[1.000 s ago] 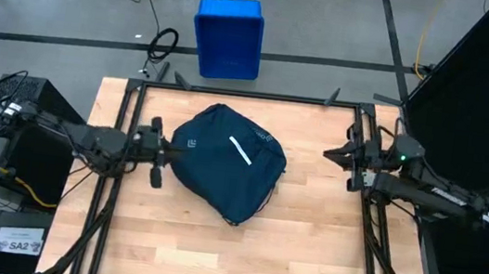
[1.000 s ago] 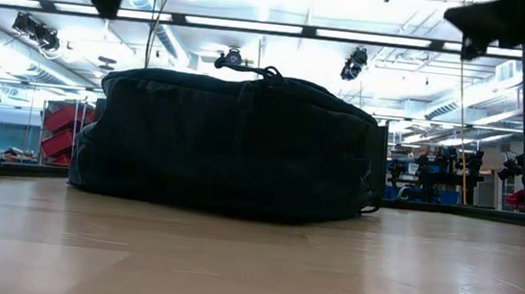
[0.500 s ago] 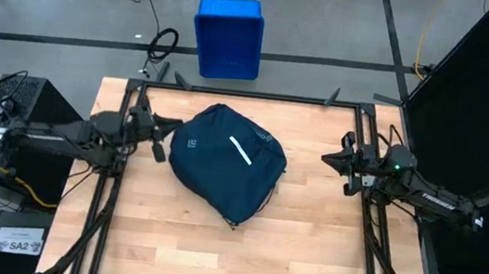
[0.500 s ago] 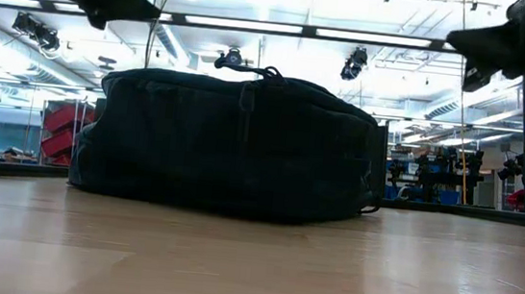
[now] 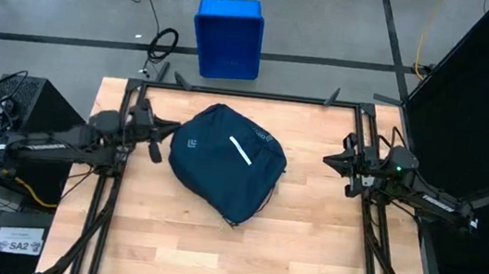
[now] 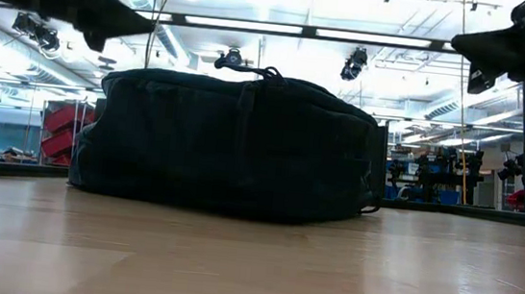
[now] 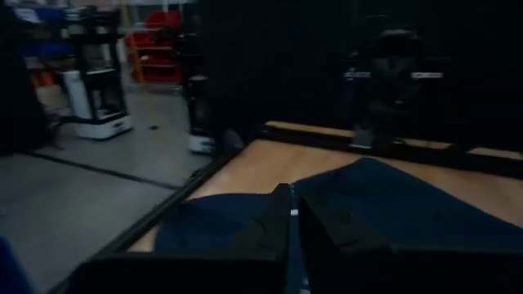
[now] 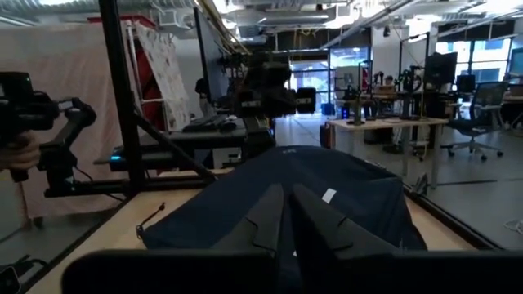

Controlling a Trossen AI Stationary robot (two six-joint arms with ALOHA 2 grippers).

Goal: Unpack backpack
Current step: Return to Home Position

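At mid-table: backpack [image 5: 227, 161] is laid flat, seemingly closed | left gripper [image 5: 158, 140] is held just beside its left edge, fingers drawn together, nothing gripped | right gripper [image 5: 333, 160] is held well apart at the right rail, likewise closed and empty | progress: no unpacked items are seen beside it; unpacking is judged wholly outstanding

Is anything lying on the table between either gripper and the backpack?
Nothing visible does. The left gripper hangs close beside the backpack, and the right gripper faces it across bare table.
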